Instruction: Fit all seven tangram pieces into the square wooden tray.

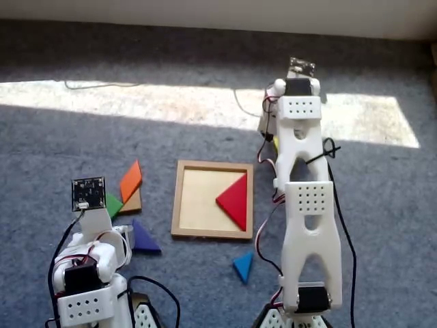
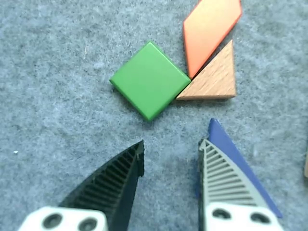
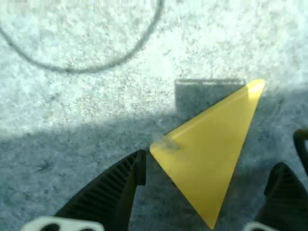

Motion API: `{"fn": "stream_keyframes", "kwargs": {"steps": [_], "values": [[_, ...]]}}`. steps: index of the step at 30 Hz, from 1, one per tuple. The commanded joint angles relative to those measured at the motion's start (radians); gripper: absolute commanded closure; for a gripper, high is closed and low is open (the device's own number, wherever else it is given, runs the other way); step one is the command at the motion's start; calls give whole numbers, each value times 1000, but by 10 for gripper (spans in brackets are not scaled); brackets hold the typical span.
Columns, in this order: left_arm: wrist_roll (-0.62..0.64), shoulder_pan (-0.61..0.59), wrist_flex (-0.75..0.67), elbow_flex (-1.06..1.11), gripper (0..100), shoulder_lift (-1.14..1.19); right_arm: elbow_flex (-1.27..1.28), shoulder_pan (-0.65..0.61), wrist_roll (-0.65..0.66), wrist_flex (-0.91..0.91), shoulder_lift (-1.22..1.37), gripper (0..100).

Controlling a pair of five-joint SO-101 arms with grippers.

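Observation:
The square wooden tray (image 1: 183, 205) lies mid-carpet with a red triangle (image 1: 235, 200) in its right half. A small blue triangle (image 1: 243, 266) lies in front of the tray. Left of the tray are an orange parallelogram (image 2: 210, 26), a wooden triangle (image 2: 214, 79), a green square (image 2: 150, 80) and a dark blue triangle (image 2: 236, 154). My left gripper (image 2: 171, 151) is open just short of the green square, one finger over the dark blue triangle. My right gripper (image 3: 211, 173) is open, its fingers either side of a yellow triangle (image 3: 211, 149) beyond the tray.
Grey carpet covers the whole floor, with a sunlit band (image 1: 171, 102) across the far side. A thin dark cable (image 3: 82, 62) loops on the carpet near the yellow triangle. The right arm (image 1: 304, 137) stretches along the tray's right side.

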Motion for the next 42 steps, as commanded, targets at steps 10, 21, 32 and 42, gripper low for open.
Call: {"fn": "stream_keyframes", "kwargs": {"steps": [10,21,32,42], "values": [[3,-8,8,19,815,-50,-50,30,-8,-140,74,622],[3,-8,8,19,815,-50,-58,1,106,-47,99,755],[3,-8,8,19,815,-50,-217,-10,256,28,99,850],[3,-8,8,19,815,-50,-194,-67,322,31,-16,851]]}}
